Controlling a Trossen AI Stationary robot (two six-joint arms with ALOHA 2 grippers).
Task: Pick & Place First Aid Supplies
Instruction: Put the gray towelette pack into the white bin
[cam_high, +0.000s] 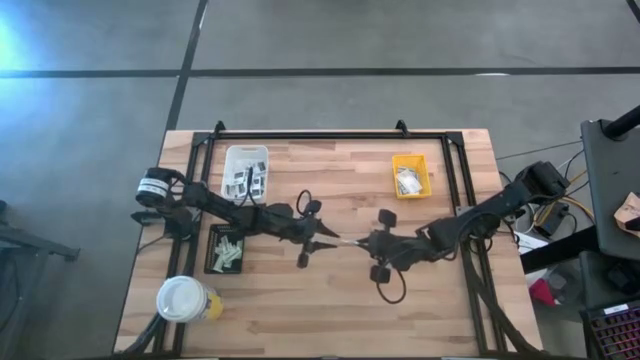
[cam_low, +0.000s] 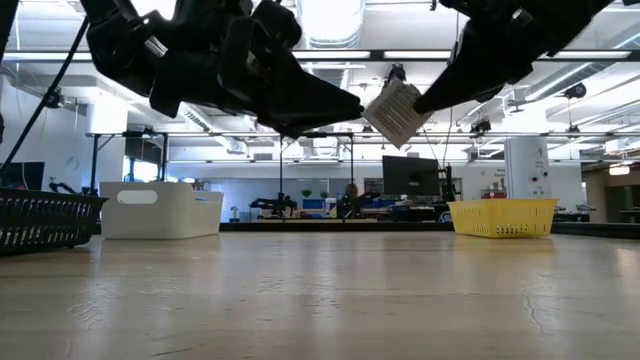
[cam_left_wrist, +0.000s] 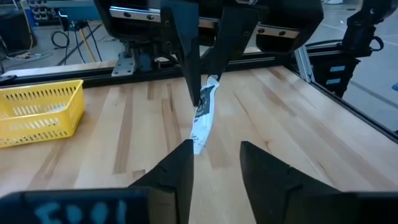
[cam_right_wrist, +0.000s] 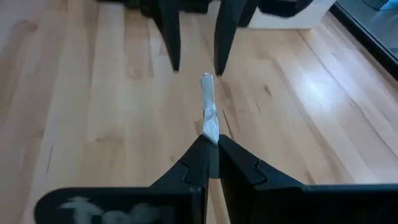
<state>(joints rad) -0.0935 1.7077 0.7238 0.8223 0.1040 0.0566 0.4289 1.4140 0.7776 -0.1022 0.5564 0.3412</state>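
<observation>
Two tools met above the counter's (cam_high: 330, 300) middle: the right tool (cam_right_wrist: 211, 142) pinched one white packet (cam_right_wrist: 208, 115) aloft, while the left tool (cam_left_wrist: 216, 149) stood open with fingers either side of it.

White packet (cam_left_wrist: 202, 118) with dark grey print; pale striped wood counter (cam_high: 330, 300); white tray (cam_high: 246, 168), yellow tray (cam_high: 411, 175), black tray (cam_high: 226, 250).

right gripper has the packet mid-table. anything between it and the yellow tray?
Nothing visible. The right gripper holds the white packet in the air above the table's middle; the open left gripper faces it from the opposite side. The wooden tabletop toward the yellow tray is bare.
</observation>
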